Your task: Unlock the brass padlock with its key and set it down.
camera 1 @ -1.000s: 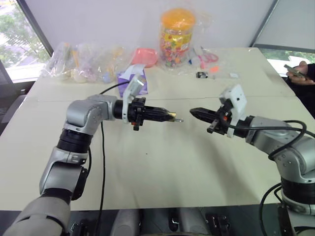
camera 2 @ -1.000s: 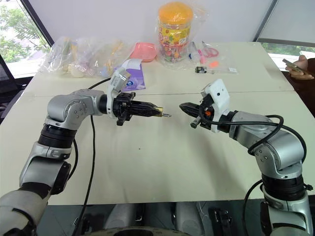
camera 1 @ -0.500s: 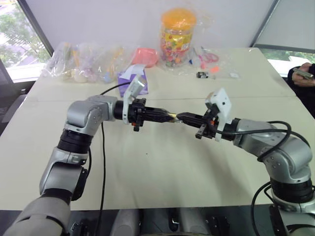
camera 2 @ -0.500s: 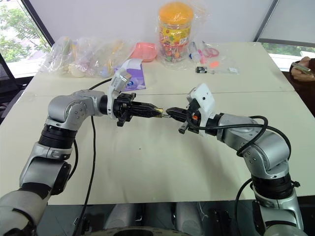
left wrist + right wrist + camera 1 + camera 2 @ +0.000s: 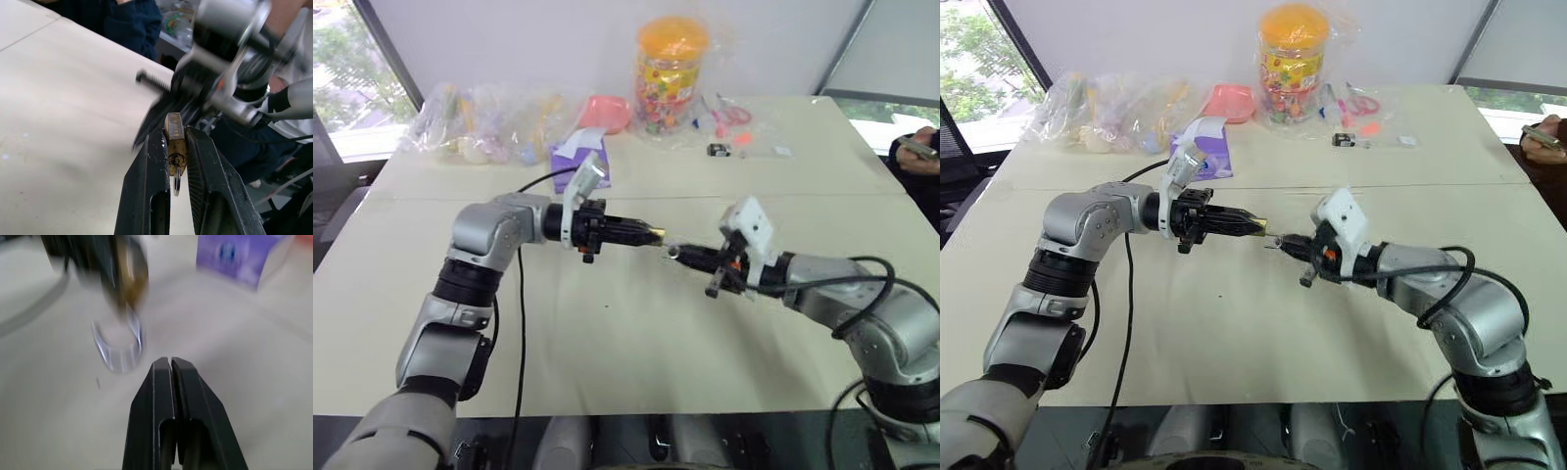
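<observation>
Brass padlock [image 5: 174, 142] is in our left gripper [image 5: 1255, 223], clamped between the two black fingers [image 5: 149, 196] with the body standing up out of the tips, held level above the table [image 5: 607, 362] and pointing toward the other arm. In the left wrist view a small silvery ring hangs just below the lock body, between the fingers; it looks to be the shackle. In the right wrist view a thin silvery loop hangs under the blurred gold body.

Progress, as we judge it: the lock is picked up and already unlocked, its shackle open. We can't see a key anywhere with certainty. Only setting down looks to be left.

Right gripper [image 5: 1278, 242] sits just beside the lock, at about 4 o'clock from it in the head views, tips nearly touching the left gripper's tips. Its fingers [image 5: 161, 382] are pressed together with nothing visible between them. From its own wrist view the lock and loop lie at about 11 o'clock from the fingertips, close but apart.

Candy jar [image 5: 672, 70] and purple box [image 5: 576, 155] are well apart at the far side, not involved. A person's hands with a phone show at the table's right edge.
</observation>
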`<action>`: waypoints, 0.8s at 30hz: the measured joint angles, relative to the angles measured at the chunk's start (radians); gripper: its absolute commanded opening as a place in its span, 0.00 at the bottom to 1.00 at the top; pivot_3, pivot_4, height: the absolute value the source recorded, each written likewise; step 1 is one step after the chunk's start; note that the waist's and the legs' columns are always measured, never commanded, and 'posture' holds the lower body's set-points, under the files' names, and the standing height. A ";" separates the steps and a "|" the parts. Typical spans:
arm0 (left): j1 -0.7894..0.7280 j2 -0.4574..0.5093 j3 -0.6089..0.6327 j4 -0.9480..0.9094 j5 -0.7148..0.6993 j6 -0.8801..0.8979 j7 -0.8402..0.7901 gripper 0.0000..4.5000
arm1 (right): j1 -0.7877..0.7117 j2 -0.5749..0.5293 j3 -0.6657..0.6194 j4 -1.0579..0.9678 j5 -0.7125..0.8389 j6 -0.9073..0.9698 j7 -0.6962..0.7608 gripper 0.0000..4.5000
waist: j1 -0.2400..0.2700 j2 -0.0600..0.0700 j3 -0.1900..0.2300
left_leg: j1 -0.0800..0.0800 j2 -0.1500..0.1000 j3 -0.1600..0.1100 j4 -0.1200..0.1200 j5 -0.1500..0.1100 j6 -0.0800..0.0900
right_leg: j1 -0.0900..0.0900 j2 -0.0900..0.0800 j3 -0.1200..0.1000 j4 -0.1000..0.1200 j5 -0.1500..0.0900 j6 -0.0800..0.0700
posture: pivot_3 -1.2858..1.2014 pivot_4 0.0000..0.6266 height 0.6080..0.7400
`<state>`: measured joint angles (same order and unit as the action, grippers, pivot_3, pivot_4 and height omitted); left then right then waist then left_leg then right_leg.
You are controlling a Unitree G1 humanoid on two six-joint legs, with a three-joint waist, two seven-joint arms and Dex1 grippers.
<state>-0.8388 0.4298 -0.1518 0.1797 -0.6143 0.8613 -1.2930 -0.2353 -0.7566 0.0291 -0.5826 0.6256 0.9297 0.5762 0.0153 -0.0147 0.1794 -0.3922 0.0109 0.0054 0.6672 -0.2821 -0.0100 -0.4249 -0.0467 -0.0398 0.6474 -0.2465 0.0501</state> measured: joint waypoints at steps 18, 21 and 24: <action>0.088 -0.260 -0.105 0.404 0.253 -0.238 0.207 0.00 | 0.315 -0.036 -0.277 -0.099 -0.037 -0.062 -0.030 0.01 | -0.004 -0.001 0.000 | 0.001 0.001 0.001 0.000 -0.001 0.001 | 0.000 0.002 0.001 0.001 0.000 0.001 | 0.52 0.24 0.98; 0.065 -0.275 -0.091 0.449 0.257 -0.235 0.221 0.29 | 0.278 -0.035 -0.282 -0.136 -0.012 -0.036 -0.049 0.00 | -0.002 -0.001 0.000 | 0.001 0.001 0.001 0.001 -0.001 0.001 | 0.000 0.002 0.001 0.001 0.000 0.001 | 0.52 0.24 0.98; 0.057 -0.272 -0.076 0.435 0.250 -0.197 0.212 0.57 | 0.250 -0.034 -0.283 -0.161 0.010 -0.012 -0.065 0.00 | -0.004 -0.001 0.000 | 0.002 0.001 0.001 0.001 -0.001 0.001 | 0.001 0.001 0.001 0.001 0.000 0.001 | 0.52 0.24 0.98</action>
<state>-0.7816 0.1574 -0.2278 0.6147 -0.3642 0.6642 -1.0810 0.0152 -0.7901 -0.2538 -0.7440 0.6356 0.9179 0.5114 0.0111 -0.0161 0.1794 -0.3901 0.0116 0.0064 0.6680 -0.2827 -0.0090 -0.4239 -0.0452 -0.0387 0.6482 -0.2464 0.0507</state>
